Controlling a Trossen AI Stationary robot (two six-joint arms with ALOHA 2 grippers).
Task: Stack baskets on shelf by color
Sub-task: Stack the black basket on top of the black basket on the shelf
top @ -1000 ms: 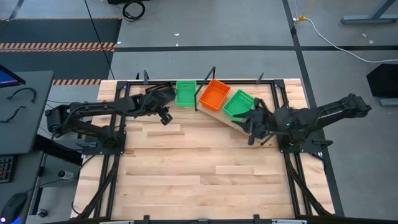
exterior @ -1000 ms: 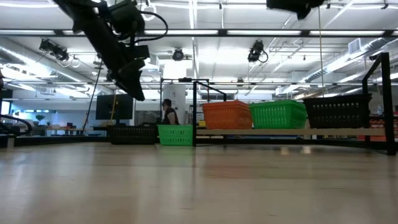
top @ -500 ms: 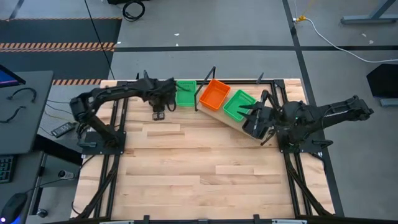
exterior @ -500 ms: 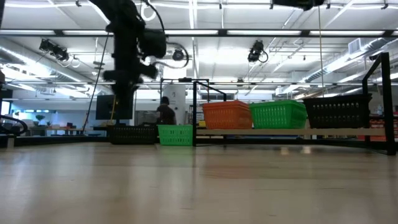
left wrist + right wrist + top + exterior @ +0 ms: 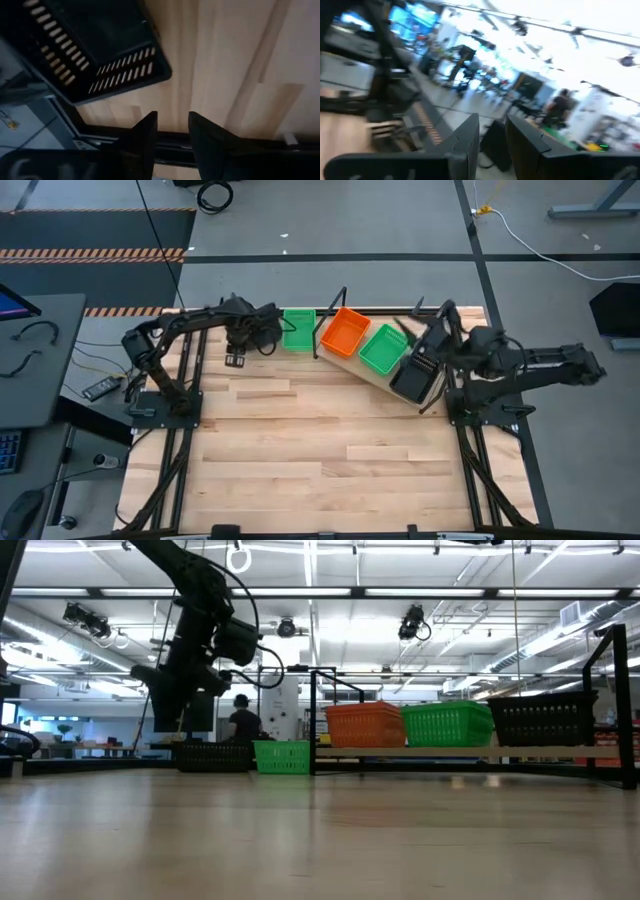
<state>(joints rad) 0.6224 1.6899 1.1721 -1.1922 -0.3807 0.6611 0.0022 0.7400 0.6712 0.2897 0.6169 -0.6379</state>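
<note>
My left gripper (image 5: 237,358) (image 5: 173,120) hovers open, with a narrow gap, above the far left of the table, beside a black basket (image 5: 95,45) (image 5: 213,755) that rests flat on the tabletop. A green basket (image 5: 298,330) (image 5: 282,756) sits on the table next to it. The pale shelf (image 5: 372,380) lies slantwise at the far right, bearing an orange basket (image 5: 346,333), a green basket (image 5: 382,348) and a black basket (image 5: 412,380). My right gripper (image 5: 435,330) (image 5: 492,130) is raised beside the shelf's black basket, narrowly open and pointing into the room.
Black frame rails (image 5: 330,310) run along the table's far edge behind the baskets, with upright posts (image 5: 312,720) at the shelf's left end. The near half of the plank tabletop (image 5: 320,460) is bare wood. A person (image 5: 240,720) stands in the room beyond the table.
My left gripper has swung from beside the table's green basket toward the table's left edge, turning to point down over the black basket there. My right gripper has risen off the shelf's black basket and tipped up toward the far edge. The baskets have stayed put.
</note>
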